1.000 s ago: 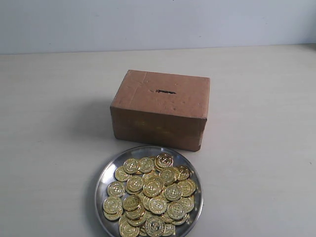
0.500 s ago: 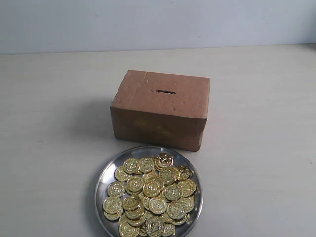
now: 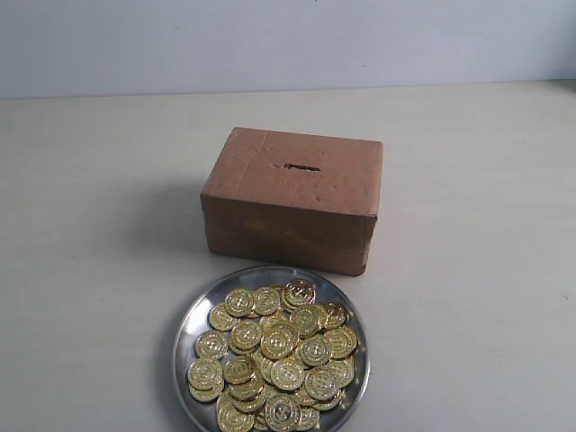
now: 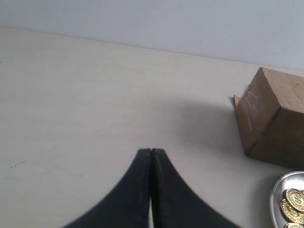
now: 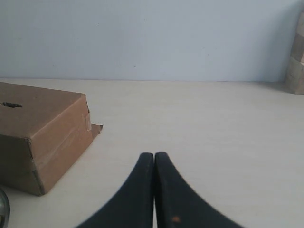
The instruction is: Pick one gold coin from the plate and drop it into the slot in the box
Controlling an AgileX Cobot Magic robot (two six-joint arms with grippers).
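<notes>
A round silver plate (image 3: 205,306) sits at the front of the table, heaped with several gold coins (image 3: 274,351). Just behind it stands the brown cardboard box (image 3: 292,200), its dark slot (image 3: 301,166) in the top face. Neither arm shows in the exterior view. My left gripper (image 4: 151,151) is shut with nothing in it, over bare table, with the box (image 4: 273,118) and the plate's edge (image 4: 278,190) off to one side. My right gripper (image 5: 154,155) is also shut and empty, with the box (image 5: 45,137) and slot (image 5: 10,105) to its side.
The pale table runs to a light blue-grey wall at the back. A stack of light wooden blocks (image 5: 297,57) stands at the table's far edge in the right wrist view.
</notes>
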